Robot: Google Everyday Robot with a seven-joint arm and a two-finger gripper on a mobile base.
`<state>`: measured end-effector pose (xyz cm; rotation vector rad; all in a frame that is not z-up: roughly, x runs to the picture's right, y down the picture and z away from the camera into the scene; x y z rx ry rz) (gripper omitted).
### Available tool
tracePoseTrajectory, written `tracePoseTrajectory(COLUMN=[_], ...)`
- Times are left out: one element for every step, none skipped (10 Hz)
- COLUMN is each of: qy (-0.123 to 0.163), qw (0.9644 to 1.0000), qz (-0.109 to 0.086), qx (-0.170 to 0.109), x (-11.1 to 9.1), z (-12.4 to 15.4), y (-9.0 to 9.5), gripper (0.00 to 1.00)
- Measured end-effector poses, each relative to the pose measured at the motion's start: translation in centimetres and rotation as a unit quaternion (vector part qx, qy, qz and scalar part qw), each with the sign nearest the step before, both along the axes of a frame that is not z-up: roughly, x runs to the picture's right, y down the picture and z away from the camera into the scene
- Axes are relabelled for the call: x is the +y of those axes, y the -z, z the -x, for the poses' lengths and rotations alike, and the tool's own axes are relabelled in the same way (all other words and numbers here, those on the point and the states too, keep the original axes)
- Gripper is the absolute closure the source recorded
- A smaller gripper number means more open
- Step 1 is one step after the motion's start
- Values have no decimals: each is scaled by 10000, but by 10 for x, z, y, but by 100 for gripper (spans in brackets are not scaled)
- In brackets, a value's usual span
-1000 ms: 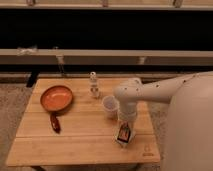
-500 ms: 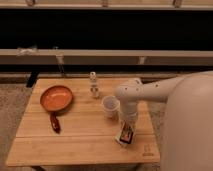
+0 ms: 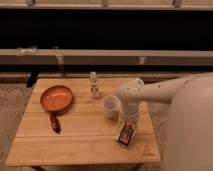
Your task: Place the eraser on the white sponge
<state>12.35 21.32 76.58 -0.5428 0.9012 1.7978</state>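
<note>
The gripper (image 3: 128, 120) hangs directly over the eraser (image 3: 125, 134), just near of the cup (image 3: 111, 106); whether its jaws are apart cannot be told. A misjudged descent could nudge the eraser off the table's (image 3: 75, 140) near edge.

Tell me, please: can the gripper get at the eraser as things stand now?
Probably yes. The gripper hangs right above the eraser, which lies near the table's front edge. The cup stands just beside it to the left, but nothing covers the eraser.
</note>
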Motion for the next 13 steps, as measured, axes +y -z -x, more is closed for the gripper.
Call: tracePoseTrajectory(qy=[-19,-39,-68,-131,-185,-216,-230,-220,-204,-186,-183,-183,-175], qw=[10000,10000,9999,9996,9990,9984,9977,9965,9955,9949,9951,9951,9951], qz=[-15,-41,-76,-170,-272,-350,-416,-524,-607,-637,-635,-632,-627], qx=[-34,-63,-107,-196,-313,-401,-479,-617,-702,-763,-741,-733,-742], x=[0,-1,-2,-5,-9,-12,-16,-23,-31,-33,-33,-33,-33], z=[1,2,4,5,9,12,14,19,28,35,32,31,33], y=[1,1,2,2,2,2,1,-2,-7,-9,-9,-9,-9], gripper=[36,36,36,36,36,36,36,36,36,36,36,36,36])
